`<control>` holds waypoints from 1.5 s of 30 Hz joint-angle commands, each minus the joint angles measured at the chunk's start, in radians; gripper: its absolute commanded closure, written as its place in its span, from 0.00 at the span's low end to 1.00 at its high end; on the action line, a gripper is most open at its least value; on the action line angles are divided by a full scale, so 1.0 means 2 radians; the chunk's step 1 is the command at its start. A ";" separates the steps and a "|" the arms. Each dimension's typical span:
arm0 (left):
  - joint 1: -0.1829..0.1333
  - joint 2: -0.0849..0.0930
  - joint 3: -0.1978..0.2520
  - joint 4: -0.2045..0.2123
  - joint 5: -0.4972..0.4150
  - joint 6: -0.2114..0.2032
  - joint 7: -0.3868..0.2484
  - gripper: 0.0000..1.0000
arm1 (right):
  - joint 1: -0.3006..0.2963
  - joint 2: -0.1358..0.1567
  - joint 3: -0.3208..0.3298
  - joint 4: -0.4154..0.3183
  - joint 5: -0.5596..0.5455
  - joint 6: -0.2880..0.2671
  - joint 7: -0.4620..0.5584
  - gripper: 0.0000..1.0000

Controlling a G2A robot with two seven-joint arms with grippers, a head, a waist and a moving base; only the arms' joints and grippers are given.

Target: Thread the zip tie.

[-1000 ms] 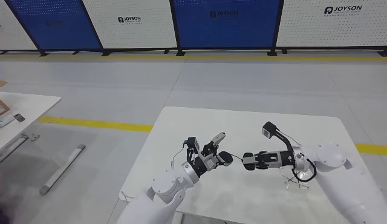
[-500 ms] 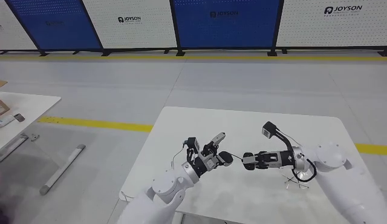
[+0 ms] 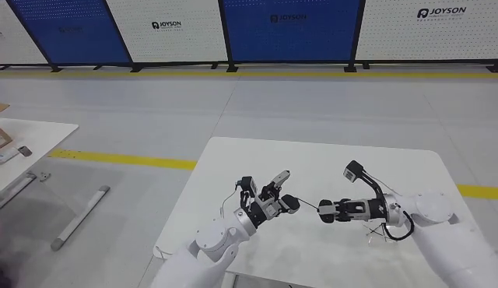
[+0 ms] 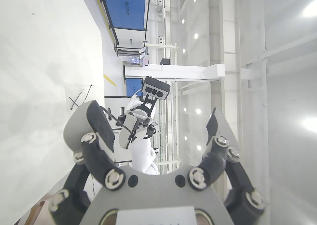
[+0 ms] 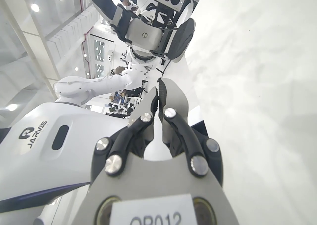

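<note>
The white table (image 3: 257,163) stood on a pale grey floor, with a yellow line (image 3: 117,159) running past behind it and a row of blue and white panels (image 3: 292,15) along the back of the room. The corner of a second table (image 3: 31,144) showed off to the left.

Both arms met above the near middle of the table. The right gripper (image 3: 325,210) was clenched on one end of a thin black zip tie (image 3: 307,204). The tie stretched through the air toward the left gripper (image 3: 286,189), whose fingers were spread wide; I could not tell whether the tip touched the lower finger. A few spare ties (image 3: 379,235) lay crossed on the top beside the right arm. A wide stretch of white top lay between the grippers and the far edge, while the near edge was closer.
</note>
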 commanded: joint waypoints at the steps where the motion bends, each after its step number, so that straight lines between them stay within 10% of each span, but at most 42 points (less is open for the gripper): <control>1: 0.000 0.000 0.000 0.000 0.000 0.000 0.000 0.00 | 0.000 0.000 0.000 0.000 0.000 0.000 0.000 1.00; 41: -0.012 -0.007 0.038 0.015 0.038 -0.011 -0.003 0.00 | 0.000 0.000 0.000 0.000 0.000 0.000 0.000 1.00; 42: -0.012 -0.007 0.038 0.017 0.039 -0.010 -0.005 0.08 | 0.000 0.000 0.000 0.000 0.000 0.000 0.000 1.00; 43: -0.013 -0.007 0.038 0.017 0.038 -0.010 -0.005 0.61 | 0.000 0.000 0.000 0.000 0.000 0.000 0.000 1.00; 45: -0.013 -0.007 0.038 0.018 0.036 -0.011 -0.008 0.75 | 0.000 0.000 0.000 0.000 0.000 0.000 0.000 1.00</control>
